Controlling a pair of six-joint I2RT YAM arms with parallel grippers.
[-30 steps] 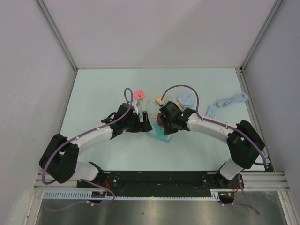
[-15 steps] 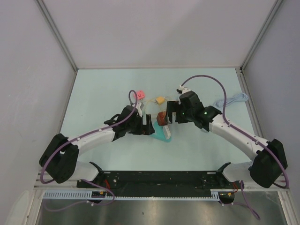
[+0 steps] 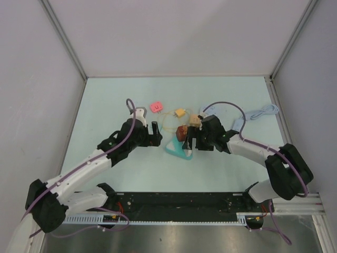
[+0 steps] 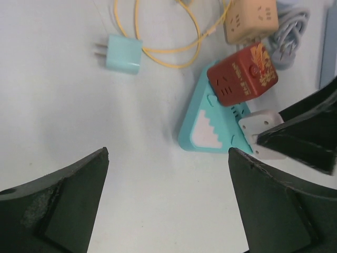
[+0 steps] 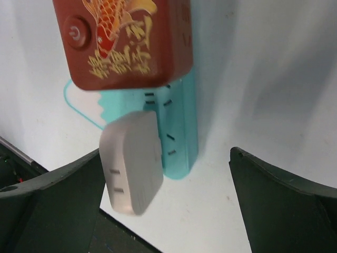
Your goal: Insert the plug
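Judging by the wrist views, your plug (image 5: 131, 161) looks seated in the side of the strip (image 5: 181, 116), at 6 o'clock from the red cube (image 5: 126, 42). Both hands stand released: the right hand (image 5: 166, 153) straddles the plug without touching, the left hand (image 4: 168, 153) holds nothing. Only backing away seems left.

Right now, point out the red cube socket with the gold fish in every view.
Top external: the red cube socket sits near the picture's centre.
Left wrist: the red cube socket is in the upper right.
Right wrist: the red cube socket fills the top, left of centre.
Shared landmark: the teal triangular power strip, right against the socket in every view.
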